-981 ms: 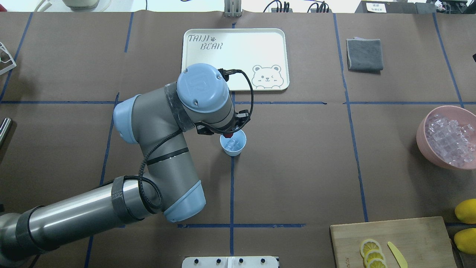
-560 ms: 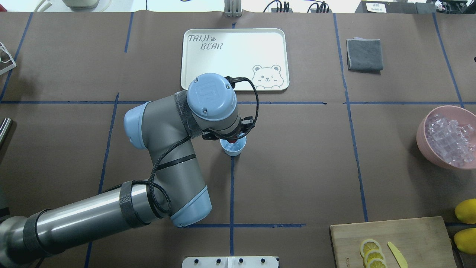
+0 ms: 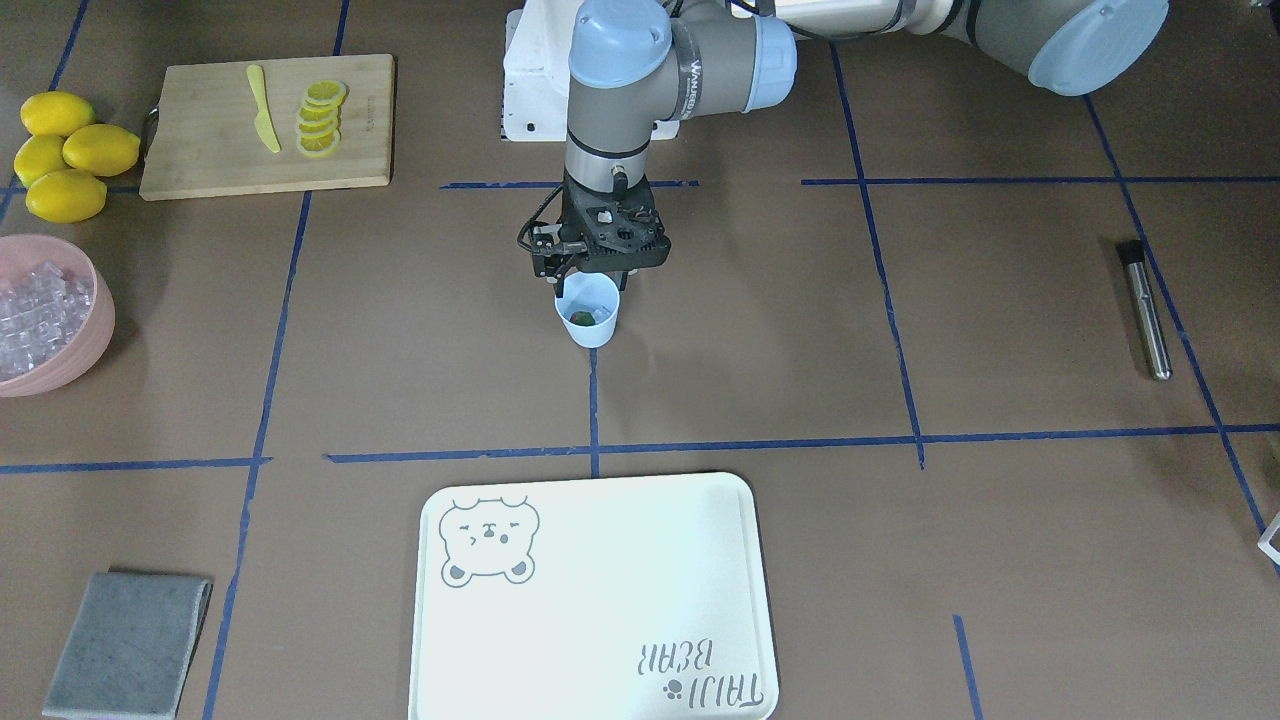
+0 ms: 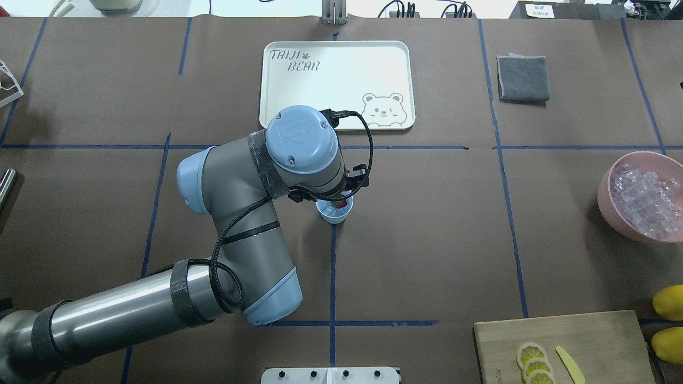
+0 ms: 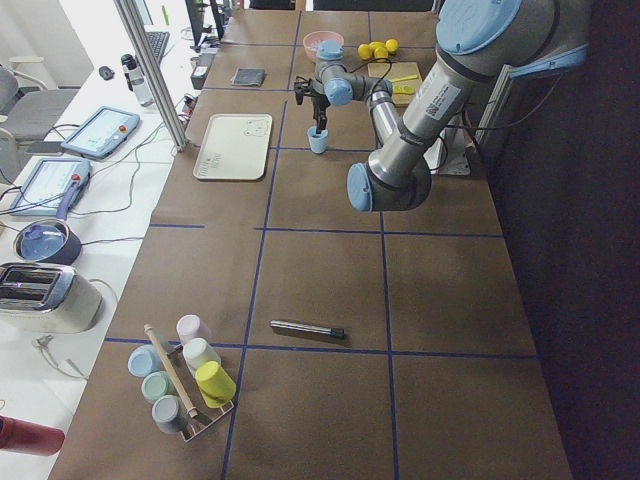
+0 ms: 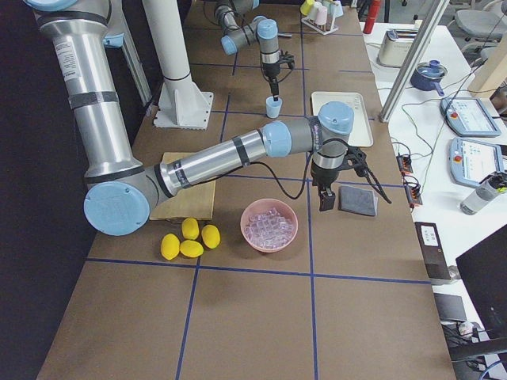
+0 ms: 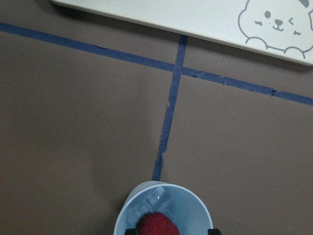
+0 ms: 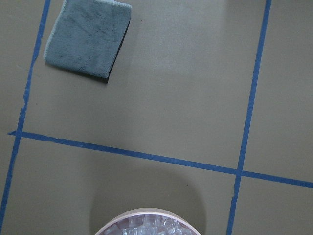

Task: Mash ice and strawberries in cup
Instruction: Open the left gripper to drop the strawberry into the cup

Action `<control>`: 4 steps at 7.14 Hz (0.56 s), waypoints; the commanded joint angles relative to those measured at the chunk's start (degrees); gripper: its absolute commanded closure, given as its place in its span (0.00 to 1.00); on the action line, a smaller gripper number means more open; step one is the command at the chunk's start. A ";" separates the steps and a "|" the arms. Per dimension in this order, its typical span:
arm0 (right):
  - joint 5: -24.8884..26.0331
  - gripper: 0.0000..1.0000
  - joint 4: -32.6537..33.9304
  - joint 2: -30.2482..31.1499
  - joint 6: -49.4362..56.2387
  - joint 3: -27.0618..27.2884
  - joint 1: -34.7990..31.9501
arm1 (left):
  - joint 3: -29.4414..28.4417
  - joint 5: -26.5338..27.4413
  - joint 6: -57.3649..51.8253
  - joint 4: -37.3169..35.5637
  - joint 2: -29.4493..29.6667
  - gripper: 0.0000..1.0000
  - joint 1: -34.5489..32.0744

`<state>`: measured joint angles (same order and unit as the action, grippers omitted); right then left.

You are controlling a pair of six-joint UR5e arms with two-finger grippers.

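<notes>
Two arms at one long counter [image 4: 427, 240], brown paper gridded with blue tape.

Left arm [image 4: 240, 176] reaches to the centre. Left pincer [image 3: 590, 288] points straight down over the cup [image 3: 588, 335], fingers spread about as wide as the cup's mouth, gripping nothing. Contact with the rim: cannot tell.

Right pincer [image 6: 325, 198] hangs above the counter between pink bowl [image 4: 604, 197] and grey cloth [image 4: 523, 78]. It is seen only from the side, so its spread cannot be told.

Side bench [image 5: 90, 210] along the counter's far edge carries tablets and a toaster.

White bear tray [image 4: 341, 80] lies beyond the cup. Wooden board [image 4: 597, 336] holds lemon slices [image 4: 533, 362] and a yellow knife [image 4: 570, 364], with whole lemons [image 3: 65, 150] beside it. The bowl is heaped with ice cubes [image 4: 645, 200]. Steel rod [image 3: 1145, 310] lies on the robot's left side.

The cup stands on a tape line, mid-counter. Strawberry [image 7: 156, 226] sits inside it with an ice cube [image 7: 159, 198].
</notes>
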<state>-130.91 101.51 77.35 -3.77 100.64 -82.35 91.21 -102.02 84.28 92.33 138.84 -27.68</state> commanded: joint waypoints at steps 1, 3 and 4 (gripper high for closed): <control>-0.05 0.00 0.00 -0.09 0.60 -0.61 0.00 | 0.80 -0.19 -0.25 -0.40 -0.06 0.00 -0.88; -0.75 0.00 0.00 0.17 10.74 -5.94 -3.84 | 2.38 -7.08 -6.19 -4.85 -0.24 0.00 -7.00; -1.97 0.00 0.00 1.74 15.07 -7.28 -6.22 | 4.39 -10.88 -9.97 -7.32 -1.89 0.00 -9.91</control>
<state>-131.75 101.51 77.78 5.35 95.75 -85.71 93.75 -108.01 78.72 88.16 138.22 -33.83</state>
